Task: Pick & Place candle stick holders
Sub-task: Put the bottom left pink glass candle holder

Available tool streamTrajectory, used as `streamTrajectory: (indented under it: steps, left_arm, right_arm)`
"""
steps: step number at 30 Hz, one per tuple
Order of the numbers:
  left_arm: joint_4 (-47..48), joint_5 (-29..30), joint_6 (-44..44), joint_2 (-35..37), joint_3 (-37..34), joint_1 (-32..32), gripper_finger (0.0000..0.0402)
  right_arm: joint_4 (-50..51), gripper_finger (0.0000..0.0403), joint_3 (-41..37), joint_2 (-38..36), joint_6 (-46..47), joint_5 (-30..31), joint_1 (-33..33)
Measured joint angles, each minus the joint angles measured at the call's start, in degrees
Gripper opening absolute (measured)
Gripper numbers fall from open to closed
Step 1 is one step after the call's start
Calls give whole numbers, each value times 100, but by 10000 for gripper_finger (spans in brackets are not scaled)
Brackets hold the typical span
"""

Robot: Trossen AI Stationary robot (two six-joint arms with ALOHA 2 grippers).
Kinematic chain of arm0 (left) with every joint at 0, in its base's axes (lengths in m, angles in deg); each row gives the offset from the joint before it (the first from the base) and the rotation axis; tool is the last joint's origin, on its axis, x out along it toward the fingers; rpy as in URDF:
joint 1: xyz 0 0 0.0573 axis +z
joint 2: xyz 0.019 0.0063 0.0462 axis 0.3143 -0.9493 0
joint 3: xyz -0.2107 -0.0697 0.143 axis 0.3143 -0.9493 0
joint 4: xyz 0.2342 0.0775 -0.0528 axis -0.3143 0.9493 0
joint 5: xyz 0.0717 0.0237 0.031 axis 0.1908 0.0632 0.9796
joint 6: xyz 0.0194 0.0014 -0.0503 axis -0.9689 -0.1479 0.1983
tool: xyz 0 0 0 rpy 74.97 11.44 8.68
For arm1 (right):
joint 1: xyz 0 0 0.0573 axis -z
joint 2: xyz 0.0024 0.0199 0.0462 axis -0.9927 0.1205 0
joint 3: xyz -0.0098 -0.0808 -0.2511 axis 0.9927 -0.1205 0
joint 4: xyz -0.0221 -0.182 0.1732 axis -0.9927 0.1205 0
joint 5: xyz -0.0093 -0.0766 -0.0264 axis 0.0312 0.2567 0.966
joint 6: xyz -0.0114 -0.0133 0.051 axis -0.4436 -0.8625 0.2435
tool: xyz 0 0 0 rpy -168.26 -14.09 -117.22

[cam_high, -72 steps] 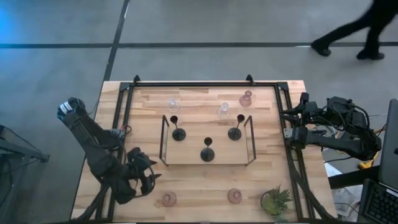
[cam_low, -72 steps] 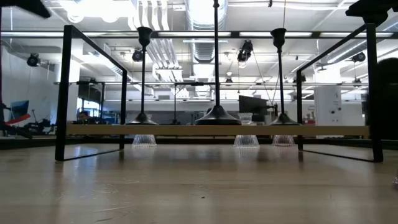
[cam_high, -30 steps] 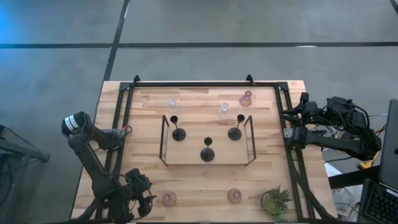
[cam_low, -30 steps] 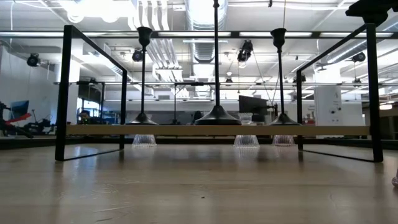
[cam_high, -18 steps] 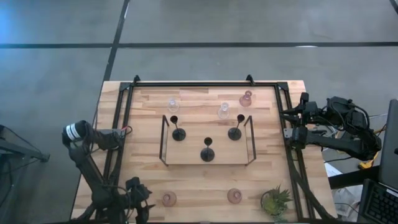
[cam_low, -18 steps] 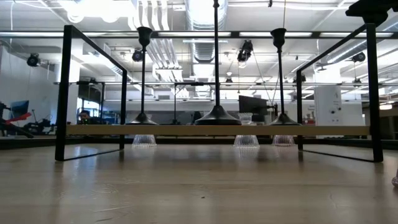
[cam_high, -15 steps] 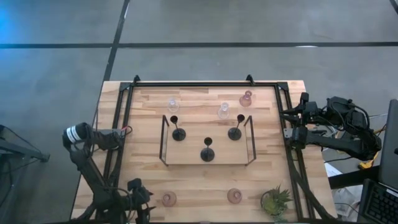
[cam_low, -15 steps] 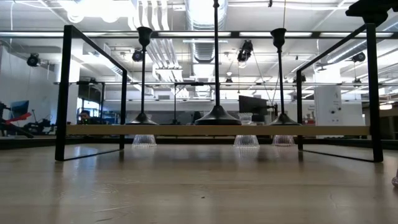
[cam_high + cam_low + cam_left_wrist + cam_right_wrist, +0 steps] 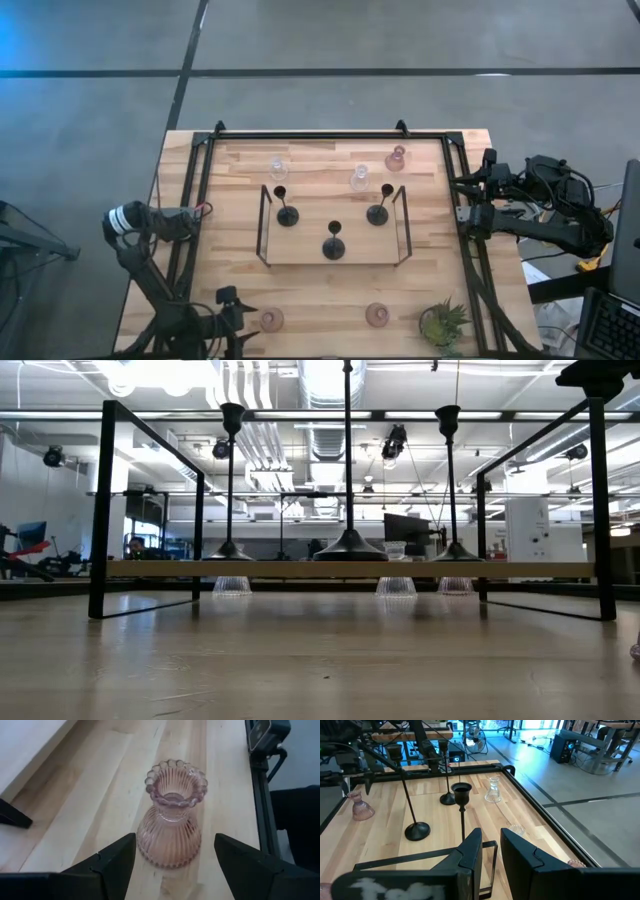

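A pink ribbed glass holder (image 9: 271, 320) stands upright on its flared base at the table's near left; in the left wrist view (image 9: 172, 815) it fills the middle. My left gripper (image 9: 243, 319) is open, level with the holder, its two fingers (image 9: 117, 857) just short of it. Three black holders (image 9: 334, 245) stand on a raised wooden shelf (image 9: 300, 250). Two clear glass holders (image 9: 278, 168) and a pink one (image 9: 396, 158) stand beyond it. Another pink one (image 9: 377, 315) stands near right. My right gripper (image 9: 490, 845) is slightly open at the table's right edge.
The shelf has a black metal frame (image 9: 264, 225) around it. A small green potted plant (image 9: 441, 322) stands at the near right corner. Black rails (image 9: 195, 200) run along the table's left, far and right sides. Bare wood lies between the shelf and the near edge.
My left gripper has moved toward the table's near edge, then toward the right, nearing the near-left pink holder. The holder has stayed where it was.
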Motion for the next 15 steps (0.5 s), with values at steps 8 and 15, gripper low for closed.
streamTrajectory:
  steps: [8, 15]
  left_arm:
    - [-422, 81, -288, -12, -174, 153, 273]
    - [-1139, 78, -678, -12, -436, 344, 272]
  right_arm:
    - [1, 63, 0, 0, -1, 0, 0]
    - [0, 63, 0, 0, 0, 0, -1]
